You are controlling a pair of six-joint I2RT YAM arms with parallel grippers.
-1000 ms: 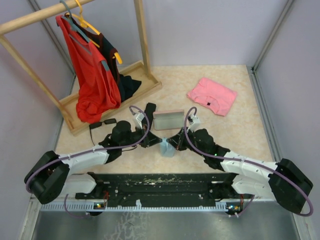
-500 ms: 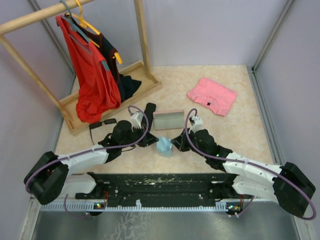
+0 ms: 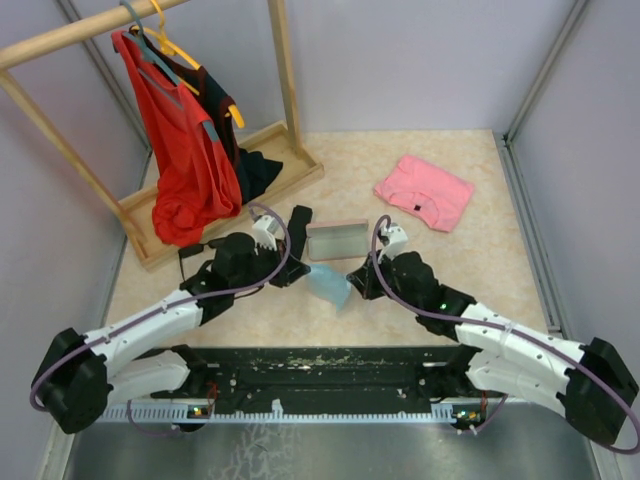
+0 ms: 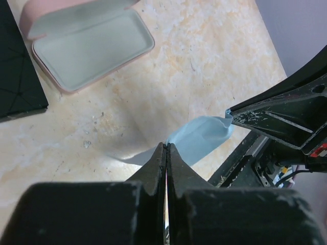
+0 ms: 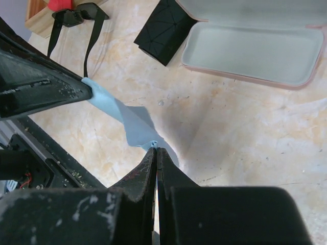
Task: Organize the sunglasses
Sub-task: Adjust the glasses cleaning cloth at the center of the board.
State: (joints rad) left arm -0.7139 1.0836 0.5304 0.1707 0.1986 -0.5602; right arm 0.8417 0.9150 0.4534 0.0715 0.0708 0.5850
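A light blue cloth (image 3: 328, 283) hangs stretched between my two grippers above the table. My left gripper (image 3: 303, 270) is shut on one corner of the cloth (image 4: 200, 140). My right gripper (image 3: 353, 287) is shut on the other corner (image 5: 131, 121). The black-framed sunglasses (image 3: 205, 246) lie open on the table just behind my left arm, and also show in the right wrist view (image 5: 76, 14). The reddish-brown pair is out of view. The pink case (image 3: 337, 241) lies open and empty just behind the cloth.
A black oblong case (image 3: 298, 221) lies left of the pink case (image 4: 92, 47). A wooden clothes rack (image 3: 240, 160) with red and dark garments stands at the back left. A folded pink garment (image 3: 423, 191) lies at the back right.
Both grippers have moved apart, the left one back and left, the right one to the right. The blue cloth has gone from bunched between them to pulled out wider.
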